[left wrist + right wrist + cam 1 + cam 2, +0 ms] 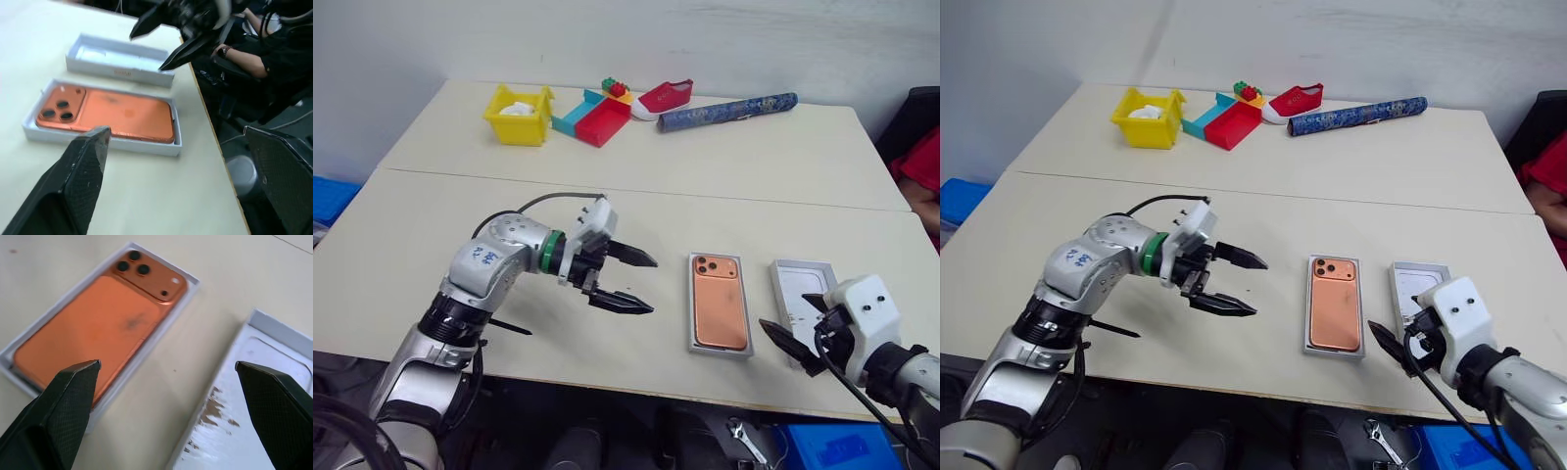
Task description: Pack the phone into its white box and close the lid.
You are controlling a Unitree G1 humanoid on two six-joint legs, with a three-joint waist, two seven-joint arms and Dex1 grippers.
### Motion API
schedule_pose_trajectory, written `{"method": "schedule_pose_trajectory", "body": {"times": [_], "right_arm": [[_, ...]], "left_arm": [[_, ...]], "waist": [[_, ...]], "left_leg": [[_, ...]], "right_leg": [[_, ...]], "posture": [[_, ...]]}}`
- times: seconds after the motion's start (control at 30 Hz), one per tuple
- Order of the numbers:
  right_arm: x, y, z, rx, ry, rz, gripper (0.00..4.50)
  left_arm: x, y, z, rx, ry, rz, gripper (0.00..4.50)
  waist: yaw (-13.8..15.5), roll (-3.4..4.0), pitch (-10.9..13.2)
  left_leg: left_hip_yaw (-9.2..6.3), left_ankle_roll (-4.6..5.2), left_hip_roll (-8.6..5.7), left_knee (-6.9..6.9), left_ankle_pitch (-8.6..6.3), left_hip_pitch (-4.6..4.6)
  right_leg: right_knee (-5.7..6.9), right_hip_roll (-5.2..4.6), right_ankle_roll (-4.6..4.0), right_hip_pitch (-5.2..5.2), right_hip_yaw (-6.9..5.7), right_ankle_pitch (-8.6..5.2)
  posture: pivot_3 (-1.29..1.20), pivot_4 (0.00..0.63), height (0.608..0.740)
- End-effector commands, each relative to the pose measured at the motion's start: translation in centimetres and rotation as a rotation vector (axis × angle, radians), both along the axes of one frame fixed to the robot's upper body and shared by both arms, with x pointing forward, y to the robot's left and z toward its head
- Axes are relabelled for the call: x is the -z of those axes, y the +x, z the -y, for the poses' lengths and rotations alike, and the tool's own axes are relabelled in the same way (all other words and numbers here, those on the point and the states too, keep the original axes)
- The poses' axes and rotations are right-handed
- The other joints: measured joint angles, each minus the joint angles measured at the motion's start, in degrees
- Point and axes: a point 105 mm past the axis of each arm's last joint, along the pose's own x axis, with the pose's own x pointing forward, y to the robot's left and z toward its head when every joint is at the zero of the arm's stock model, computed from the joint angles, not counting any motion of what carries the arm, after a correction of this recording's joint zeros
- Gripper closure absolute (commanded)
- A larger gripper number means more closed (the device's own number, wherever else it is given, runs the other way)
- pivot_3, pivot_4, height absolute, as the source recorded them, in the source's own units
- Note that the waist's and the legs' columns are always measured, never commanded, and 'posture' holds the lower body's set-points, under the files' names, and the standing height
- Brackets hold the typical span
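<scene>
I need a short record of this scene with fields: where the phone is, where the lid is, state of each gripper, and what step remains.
phone: phone lies camera side up inside the white box
lid: lid lies open side up on the table, beside the box, not on it
left gripper: left gripper open, empty, above the table, apart from the box
right gripper: right gripper open, empty, near the lid
remaining step: put the lid on the box
</scene>
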Motion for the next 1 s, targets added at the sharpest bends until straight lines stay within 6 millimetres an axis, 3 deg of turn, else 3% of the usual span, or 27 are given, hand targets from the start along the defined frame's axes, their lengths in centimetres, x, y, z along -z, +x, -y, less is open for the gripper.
{"method": "schedule_pose_trajectory", "body": {"times": [0.03,0.2,0.3,0.47,0.67,0.77,0.87,1.0], "right_arm": [[0.3,0.7,0.7,0.135,0.005,0.02,0.0],[2.0,2.1,1.0,0.25,0.066,-0.008,0.0],[3.0,2.8,1.3,0.294,0.085,-0.024,0.59],[4.9,3.5,0.9,0.298,0.097,-0.069,2.34],[5.1,3.7,0.9,0.293,0.087,-0.058,4.41],[4.3,3.5,0.6,0.256,0.095,-0.035,4.47],[2.4,3.3,-1.2,0.155,0.172,0.001,4.47],[-0.2,2.1,-5.7,-0.107,0.35,0.003,4.47]], "left_arm": [[-0.4,-0.1,-0.3,0.024,-0.019,0.13,0.04],[-0.7,0.3,-0.1,0.0,-0.063,0.172,0.04],[-0.8,0.5,0.2,-0.011,-0.077,0.182,0.0],[-0.9,0.7,0.0,-0.046,-0.077,0.193,0.0],[-0.4,0.9,-0.6,-0.083,-0.065,0.182,0.0],[0.1,1.0,-0.9,-0.101,-0.044,0.172,0.0],[0.6,1.2,-1.3,-0.117,-0.03,0.168,0.0],[0.8,1.4,-1.5,-0.131,-0.02,0.163,0.0]], "waist": [[-0.06,0.02,0.0],[-0.25,0.03,0.0],[-0.32,0.04,0.01],[-0.67,0.04,0.0],[-1.61,0.04,0.0],[-1.64,0.04,-0.01],[-1.65,0.07,0.01],[-1.75,0.09,0.03]], "left_leg": [[0.01,0.02,-0.01,0.0,0.0,0.0],[0.01,0.05,0.0,0.0,0.0,0.01],[0.01,0.07,-0.01,0.0,0.01,0.0],[0.02,0.09,-0.01,0.0,0.01,0.01],[0.02,0.09,-0.01,0.0,0.02,0.06],[0.02,0.09,0.0,0.0,0.02,0.06],[0.02,0.09,0.0,0.0,0.02,0.06],[0.02,0.09,0.02,0.0,0.02,0.07]], "right_leg": [[0.01,0.0,0.0,0.0,0.01,0.0],[0.04,0.02,0.0,-0.02,0.0,0.0],[0.06,0.02,0.0,-0.02,-0.01,0.0],[0.09,0.04,0.0,-0.03,-0.01,0.0],[0.15,0.05,0.01,-0.01,-0.01,0.01],[0.18,0.07,0.0,-0.02,-0.01,0.0],[0.18,0.06,0.0,-0.02,-0.01,0.0],[0.19,0.09,0.0,-0.02,0.01,0.0]], "posture": [[0.0,0.15,0.74],[0.0,0.15,0.74],[0.0,0.15,0.74],[0.0,0.15,0.74],[0.0,0.15,0.74],[0.0,0.15,0.74],[0.0,0.15,0.74],[0.0,0.15,0.74]]}}
